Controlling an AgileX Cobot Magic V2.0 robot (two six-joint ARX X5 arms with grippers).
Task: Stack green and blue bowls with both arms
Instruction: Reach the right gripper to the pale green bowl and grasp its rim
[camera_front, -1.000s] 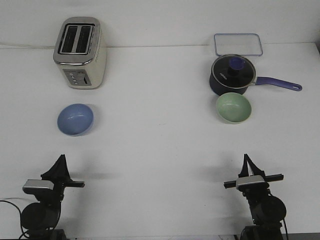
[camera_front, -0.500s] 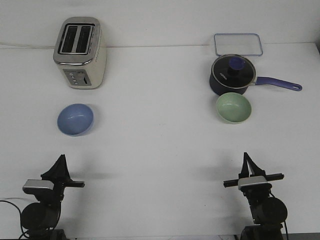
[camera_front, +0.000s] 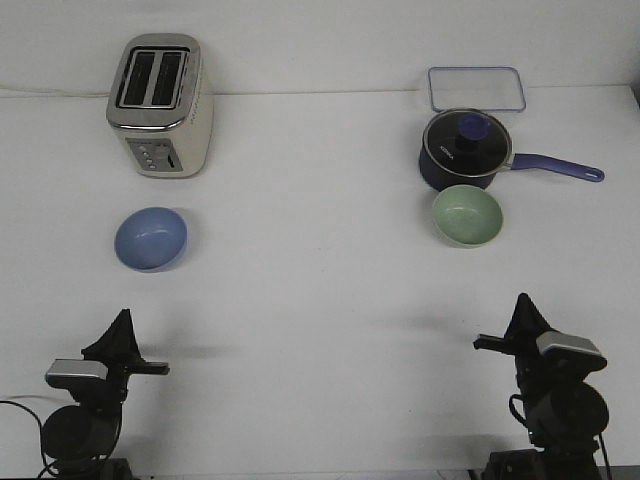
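The periwinkle blue bowl (camera_front: 150, 238) sits upright on the white table at the left, in front of the toaster. The sage green bowl (camera_front: 466, 216) sits upright at the right, touching or nearly touching the front of the saucepan. My left gripper (camera_front: 122, 318) rests low at the near left, well short of the blue bowl. Its fingers meet in one point and hold nothing. My right gripper (camera_front: 522, 303) is moving above the table at the near right, short of the green bowl and slightly to its right. Its fingers also meet in one point and hold nothing.
A cream and silver toaster (camera_front: 160, 105) stands at the back left. A dark navy lidded saucepan (camera_front: 465, 150) with a purple handle (camera_front: 560, 167) pointing right stands behind the green bowl. A clear rectangular lid (camera_front: 477, 88) lies behind the saucepan.
My right arm has turned and shifted to the right, its gripper tip now a little farther forward. The left arm and both bowls have not moved.
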